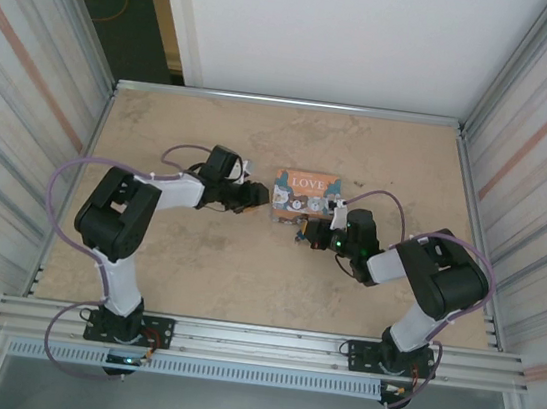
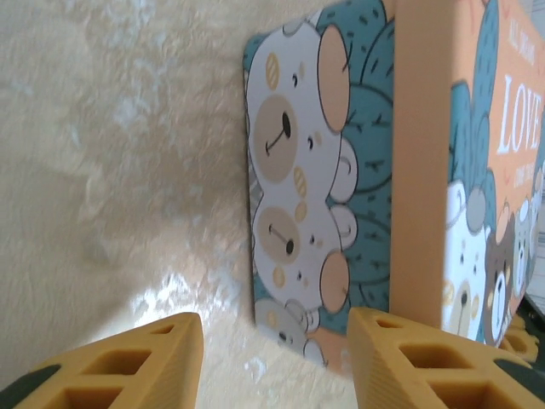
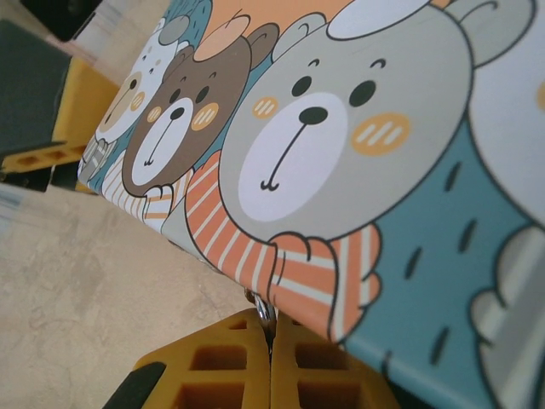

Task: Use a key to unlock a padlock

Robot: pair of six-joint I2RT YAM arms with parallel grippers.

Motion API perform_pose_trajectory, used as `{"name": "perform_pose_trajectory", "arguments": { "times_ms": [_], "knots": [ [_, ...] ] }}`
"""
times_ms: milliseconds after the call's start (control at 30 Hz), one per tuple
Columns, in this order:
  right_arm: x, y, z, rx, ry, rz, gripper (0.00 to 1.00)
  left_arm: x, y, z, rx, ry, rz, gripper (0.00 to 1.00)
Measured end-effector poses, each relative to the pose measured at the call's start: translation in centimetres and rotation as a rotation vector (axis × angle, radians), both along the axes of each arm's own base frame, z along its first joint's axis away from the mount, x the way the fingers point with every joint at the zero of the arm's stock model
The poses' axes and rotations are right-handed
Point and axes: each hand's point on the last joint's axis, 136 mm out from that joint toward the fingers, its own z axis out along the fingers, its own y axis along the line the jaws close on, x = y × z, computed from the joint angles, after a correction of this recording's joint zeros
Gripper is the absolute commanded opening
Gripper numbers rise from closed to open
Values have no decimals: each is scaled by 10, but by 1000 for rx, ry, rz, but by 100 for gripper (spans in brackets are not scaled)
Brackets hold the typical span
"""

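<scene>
Left claw (image 2: 277,341), beige tabletop (image 1: 213,126), ribbed walls (image 1: 23,111)

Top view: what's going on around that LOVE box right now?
Both arms are at the LOVE picture box in the middle of the table. The left gripper is open at the box's left end. The right gripper is shut at the box's near side, with a small silvery metal bit at its fingertips. Too little of it shows to tell what it is or whether it is pinched.
</scene>
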Motion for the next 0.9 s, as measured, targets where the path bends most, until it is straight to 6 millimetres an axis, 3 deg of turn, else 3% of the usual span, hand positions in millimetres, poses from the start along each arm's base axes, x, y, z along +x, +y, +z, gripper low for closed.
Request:
{"name": "perform_pose_trajectory", "arguments": {
  "times_ms": [100,300,533,600,700,900],
  "knots": [
    [-1,-1,0,3,5,-7,3,-2,4,19,-5,-44,10,49],
    [-3,-5,-1,6,9,-26,3,1,0,86,-36,-216,-1,49],
    [-4,-7,-1,28,16,-50,3,0,-52,133,-88,-324,-130,48],
    [-4,-8,-1,37,22,-58,3,1,-70,133,-104,-324,-169,47],
    [-4,-8,-2,49,28,-66,2,5,-89,117,-106,-292,-210,47],
    [-3,-8,-2,59,30,-77,2,9,-96,66,-51,-188,-229,47]
  ]
}}
